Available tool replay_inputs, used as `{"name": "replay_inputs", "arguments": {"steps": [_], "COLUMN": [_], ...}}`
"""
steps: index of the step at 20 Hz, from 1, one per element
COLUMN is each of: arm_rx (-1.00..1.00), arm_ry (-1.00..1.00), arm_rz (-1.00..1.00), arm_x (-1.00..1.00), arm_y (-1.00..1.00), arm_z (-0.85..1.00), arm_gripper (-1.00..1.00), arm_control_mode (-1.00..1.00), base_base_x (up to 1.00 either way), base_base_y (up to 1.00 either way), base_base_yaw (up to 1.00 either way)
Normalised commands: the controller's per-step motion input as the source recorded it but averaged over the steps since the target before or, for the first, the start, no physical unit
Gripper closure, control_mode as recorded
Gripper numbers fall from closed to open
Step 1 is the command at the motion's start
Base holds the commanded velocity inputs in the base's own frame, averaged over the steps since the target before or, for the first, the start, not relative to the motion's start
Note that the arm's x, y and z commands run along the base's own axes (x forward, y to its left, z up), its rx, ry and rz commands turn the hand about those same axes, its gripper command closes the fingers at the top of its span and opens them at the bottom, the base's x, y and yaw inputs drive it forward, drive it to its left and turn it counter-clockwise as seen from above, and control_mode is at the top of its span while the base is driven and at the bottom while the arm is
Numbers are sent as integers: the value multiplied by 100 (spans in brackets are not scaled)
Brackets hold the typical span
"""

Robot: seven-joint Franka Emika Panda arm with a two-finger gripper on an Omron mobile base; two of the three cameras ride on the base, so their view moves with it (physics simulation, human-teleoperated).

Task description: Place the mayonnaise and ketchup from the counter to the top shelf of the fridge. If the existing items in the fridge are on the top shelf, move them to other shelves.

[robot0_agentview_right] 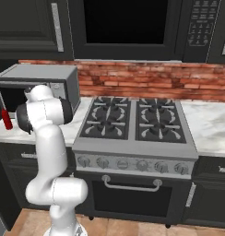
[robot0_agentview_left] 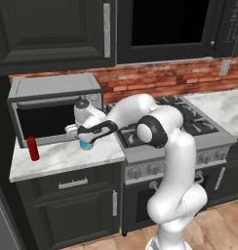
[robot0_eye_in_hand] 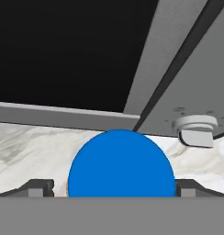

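Hand (robot0_agentview_left: 86,141) spread fully wide, straddling the mayonnaise (robot0_eye_in_hand: 121,164) on the counter (robot0_agentview_left: 62,158) before the toaster oven; nothing gripped. Ketchup (robot0_agentview_left: 33,148) stands at the counter's left end. Judgement: neither item shelved yet; whole transfer outstanding.

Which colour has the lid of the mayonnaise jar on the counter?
Blue. The lid of the mayonnaise shows best in the hand view.
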Motion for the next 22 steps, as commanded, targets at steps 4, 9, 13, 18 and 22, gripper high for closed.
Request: {"name": "replay_inputs", "arguments": {"steps": [4,9,13,18,22], "arm_rx": [-1,0,0,0,0], "arm_ry": [0,-1,-10,-33,-18], "arm_rz": [3,0,0,0,0], "arm_x": [0,-5,-47,-100,-100], "arm_y": [-8,0,0,5,0], "arm_z": [0,0,7,64,96], "arm_gripper": [100,100,100,100,100], "arm_control_mode": [-100,-100,-100,-100,-100], "base_base_x": [0,0,0,0,0], "base_base_y": [0,0,0,0,0], "base_base_yaw": [0,0,0,0,0]}}
